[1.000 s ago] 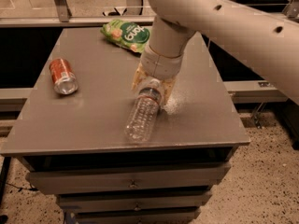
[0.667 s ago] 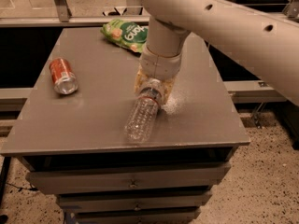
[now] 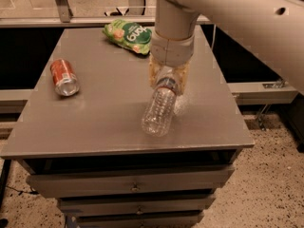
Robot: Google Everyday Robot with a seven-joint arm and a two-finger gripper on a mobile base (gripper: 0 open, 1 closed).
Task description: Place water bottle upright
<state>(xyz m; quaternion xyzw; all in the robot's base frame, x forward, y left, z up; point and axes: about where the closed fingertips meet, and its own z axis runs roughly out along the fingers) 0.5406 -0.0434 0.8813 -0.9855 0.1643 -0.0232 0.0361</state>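
Gripping small clear ribbed plastic water bottle (image 3: 159, 110) at neck end, my pincer (image 3: 167, 82) clamped on it over grey tabletop (image 3: 104, 113), right of centre. Bottle tilted, base toward front edge. Risk: slick neck pivots in grip, base skids, bottle topples, rolls off front.

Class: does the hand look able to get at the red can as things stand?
Probably not yet: the hand, at mid-table, is shut on the water bottle at its neck, though nothing lies between it and the can.
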